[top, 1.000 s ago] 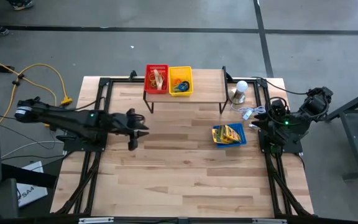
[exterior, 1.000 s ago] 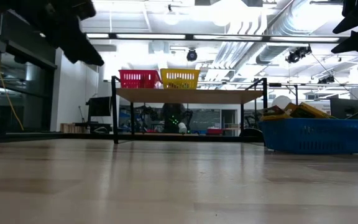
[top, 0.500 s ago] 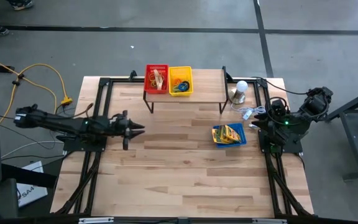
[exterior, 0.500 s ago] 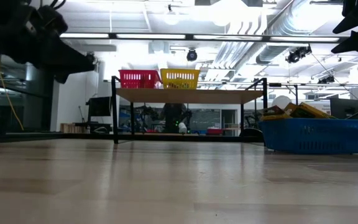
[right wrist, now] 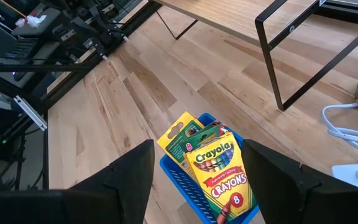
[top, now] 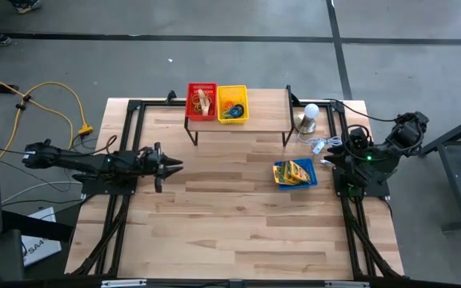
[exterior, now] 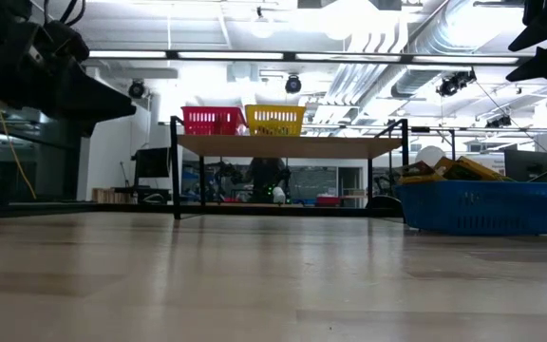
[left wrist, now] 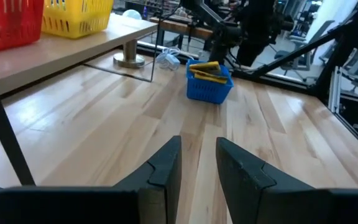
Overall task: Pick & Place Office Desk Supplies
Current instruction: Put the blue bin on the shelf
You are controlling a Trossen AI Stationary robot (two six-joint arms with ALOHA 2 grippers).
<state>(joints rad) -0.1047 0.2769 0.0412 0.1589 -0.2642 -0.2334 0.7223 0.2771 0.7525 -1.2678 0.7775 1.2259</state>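
The left gripper (top: pixel 169 163) is hovering over the tabletop (top: pixel 238 232) near its left edge, jaws slightly spread and holding nothing, with wide bare wood ahead. The right gripper (right wrist: pixel 197 186) is waiting at the right edge, jaws spread, beside the blue basket (top: pixel 295 174) of crayon boxes (right wrist: pixel 219 171) reading "Crayola CRAYONS 8". A red basket (top: pixel 202 102) and a yellow basket (top: pixel 232 104) are sitting on the raised shelf (top: pixel 266 108).

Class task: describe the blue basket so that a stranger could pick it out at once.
Start at the raised shelf along the table's far edge. The blue basket stands on the tabletop below its right end. Unlike the red and yellow baskets up on the shelf, it holds crayon boxes.
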